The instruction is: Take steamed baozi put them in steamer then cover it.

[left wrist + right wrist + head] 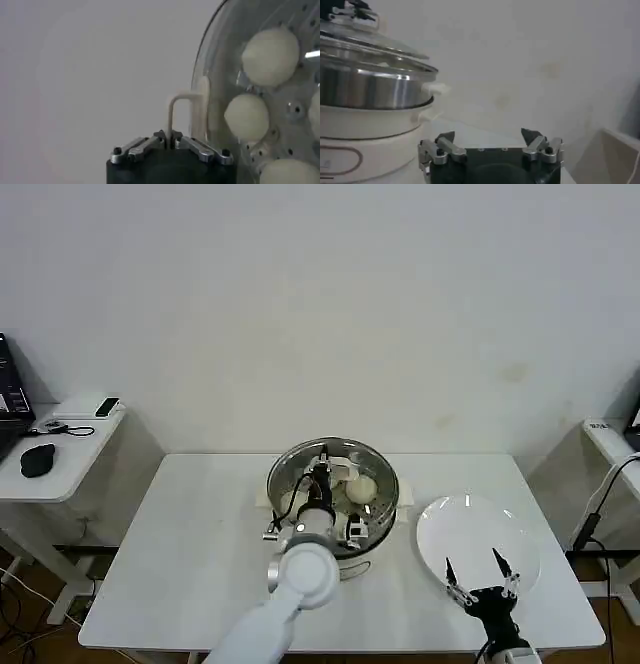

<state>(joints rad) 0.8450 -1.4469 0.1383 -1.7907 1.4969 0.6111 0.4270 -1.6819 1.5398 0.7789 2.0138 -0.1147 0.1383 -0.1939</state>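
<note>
white table [200, 554] against a pale wall carries the steamer [290, 469], with steamed baozi [270, 56] on its perforated tray. left gripper [170, 137] sits above it, fingers pinched on the cream handle of the cover [220, 60], tilted over the pot. right gripper [481, 573] hangs spread over a white plate [450, 529].

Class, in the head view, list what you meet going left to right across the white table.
Left end effector on the cover over the steamer → white plate → right end effector, open.
</note>
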